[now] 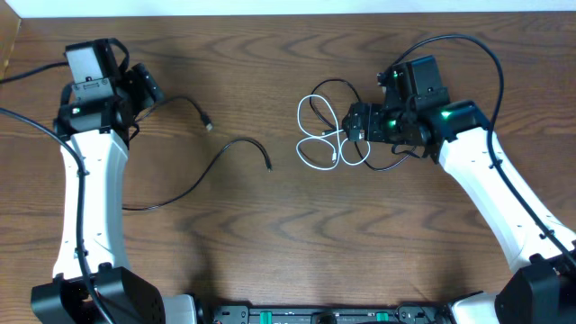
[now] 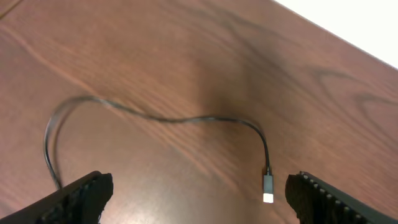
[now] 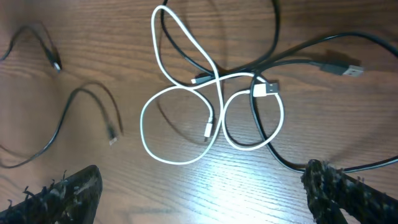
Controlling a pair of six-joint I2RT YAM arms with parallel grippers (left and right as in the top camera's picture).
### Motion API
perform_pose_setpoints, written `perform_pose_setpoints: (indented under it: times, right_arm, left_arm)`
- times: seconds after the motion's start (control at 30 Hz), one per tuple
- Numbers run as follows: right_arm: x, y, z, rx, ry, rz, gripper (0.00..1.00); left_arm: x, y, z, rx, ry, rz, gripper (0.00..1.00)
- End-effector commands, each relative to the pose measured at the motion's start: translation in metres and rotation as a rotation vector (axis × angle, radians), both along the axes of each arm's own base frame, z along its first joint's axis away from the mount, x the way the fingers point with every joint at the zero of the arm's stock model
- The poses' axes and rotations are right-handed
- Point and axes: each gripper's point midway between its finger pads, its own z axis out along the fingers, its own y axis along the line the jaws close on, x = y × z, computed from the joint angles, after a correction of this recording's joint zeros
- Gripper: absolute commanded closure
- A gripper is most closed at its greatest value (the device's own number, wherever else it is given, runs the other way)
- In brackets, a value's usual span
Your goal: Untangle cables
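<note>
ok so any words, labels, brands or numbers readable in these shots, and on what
None can be read.
The pale grey box on the left arm's wrist has a small dark mark, too small to read.
The thin white cable, the loose thin black cable and the brown wooden table show no print.

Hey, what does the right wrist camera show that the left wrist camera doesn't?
Only the right wrist view: the white cable looped through a black cable, and the open right pincer. Only the left wrist view: the open left pincer. Both: the wooden table and, it seems, the separate black cable lying loose, apart from the tangle.
</note>
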Motion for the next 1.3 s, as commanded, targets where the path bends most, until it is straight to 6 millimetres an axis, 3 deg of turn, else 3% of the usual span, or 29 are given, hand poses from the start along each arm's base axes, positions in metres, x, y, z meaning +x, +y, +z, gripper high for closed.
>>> perform_pose_setpoints:
  times: [0.0,0.17,0.6,0.7,0.83,1.03,1.27]
  right_arm:
    - [-0.005,0.011,0.0,0.001,-0.005,0.042,0.01]
    - [-0.012,0.023,0.0,-0.001,-0.002,0.075,0.01]
    - [-0.017,0.031,-0.001,-0.002,0.002,0.098,0.01]
    - [-0.015,0.028,-0.001,-0.019,-0.005,0.088,0.01]
    - [-0.005,0.01,-0.004,-0.11,-0.04,0.027,0.01]
    - [-0.006,0.009,-0.005,-0.115,-0.037,0.026,0.01]
    - [-0.002,0.011,-0.002,-0.107,-0.056,0.024,0.01]
  left_arm:
    - [-0.01,0.023,-0.002,-0.013,0.009,0.108,0.03]
    - [-0.035,0.065,-0.032,-0.04,0.108,0.274,0.02]
    - [-0.095,0.139,-0.117,-0.147,0.359,0.502,0.02]
    - [-0.105,0.146,-0.138,-0.181,0.413,0.528,0.14]
    - [-0.112,0.149,-0.164,-0.213,0.474,0.543,0.14]
    - [-0.115,0.152,-0.201,-0.241,0.539,0.549,0.14]
    - [-0.12,0.148,-0.228,-0.265,0.601,0.546,0.39]
